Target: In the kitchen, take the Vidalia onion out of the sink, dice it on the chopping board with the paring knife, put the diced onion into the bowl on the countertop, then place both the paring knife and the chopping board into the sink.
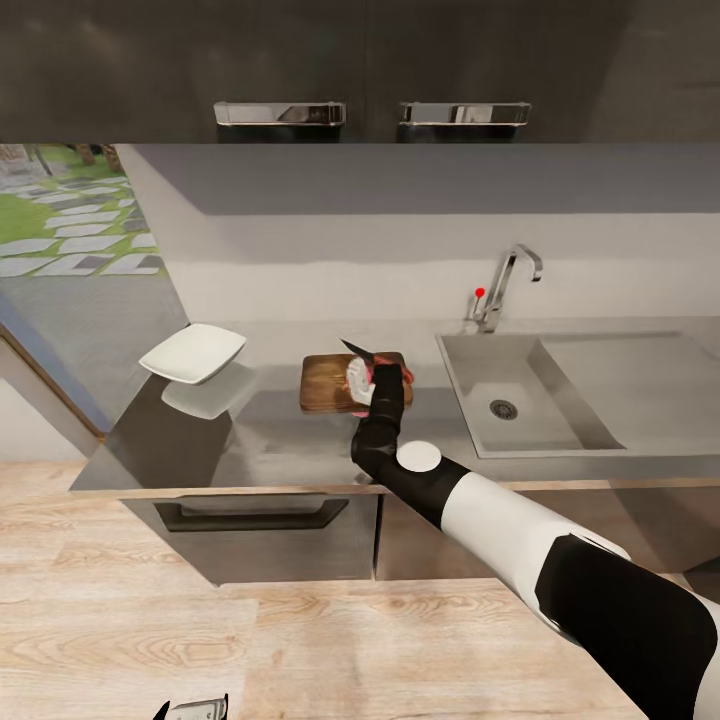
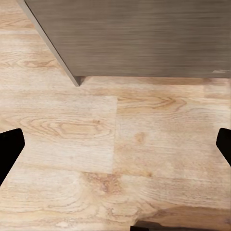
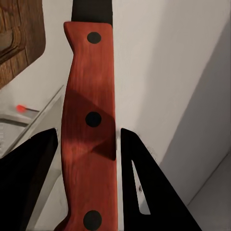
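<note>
The right gripper (image 3: 86, 144) clamped the knife (image 3: 89, 120) by its red handle over the onion (image 1: 356, 377) on the board (image 1: 325, 385), while the left gripper (image 2: 115, 144) hung spread open above the floor (image 2: 144, 144).

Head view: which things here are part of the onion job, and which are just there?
Job: onion on chopping board; paring knife in right gripper; bowl; sink; countertop.
Just there: faucet, drawer, wall cabinet handles.
</note>
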Available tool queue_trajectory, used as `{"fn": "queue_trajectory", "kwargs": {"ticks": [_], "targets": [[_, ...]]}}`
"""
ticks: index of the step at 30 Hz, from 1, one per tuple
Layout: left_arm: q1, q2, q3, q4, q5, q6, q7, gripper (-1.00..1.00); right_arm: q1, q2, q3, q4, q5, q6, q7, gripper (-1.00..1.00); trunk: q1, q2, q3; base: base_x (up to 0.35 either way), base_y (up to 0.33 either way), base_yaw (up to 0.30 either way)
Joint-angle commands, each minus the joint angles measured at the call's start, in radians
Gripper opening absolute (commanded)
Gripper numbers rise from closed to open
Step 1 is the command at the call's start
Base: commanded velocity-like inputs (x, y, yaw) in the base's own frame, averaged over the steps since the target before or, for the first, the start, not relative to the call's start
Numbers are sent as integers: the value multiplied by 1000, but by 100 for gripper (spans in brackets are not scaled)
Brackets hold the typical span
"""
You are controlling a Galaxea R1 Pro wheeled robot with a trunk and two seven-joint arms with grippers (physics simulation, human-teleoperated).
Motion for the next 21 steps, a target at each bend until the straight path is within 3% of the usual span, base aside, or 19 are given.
{"fn": "queue_trajectory", "kwargs": {"ticks": [1, 5, 21], "targets": [[-2, 0, 2, 4, 1, -6, 0, 100, -2, 0, 6, 7, -8, 5, -9, -100, 0, -1, -1, 0, 0, 0], [-2, 0, 2, 4, 1, -6, 0, 100, -2, 0, 8, 52, -9, -19, -9, -100, 0, -1, -1, 0, 0, 0], [-2, 0, 2, 4, 1, -6, 0, 100, 3, 0, 9, 70, -10, -57, -10, -100, 0, -1, -1, 0, 0, 0]]}}
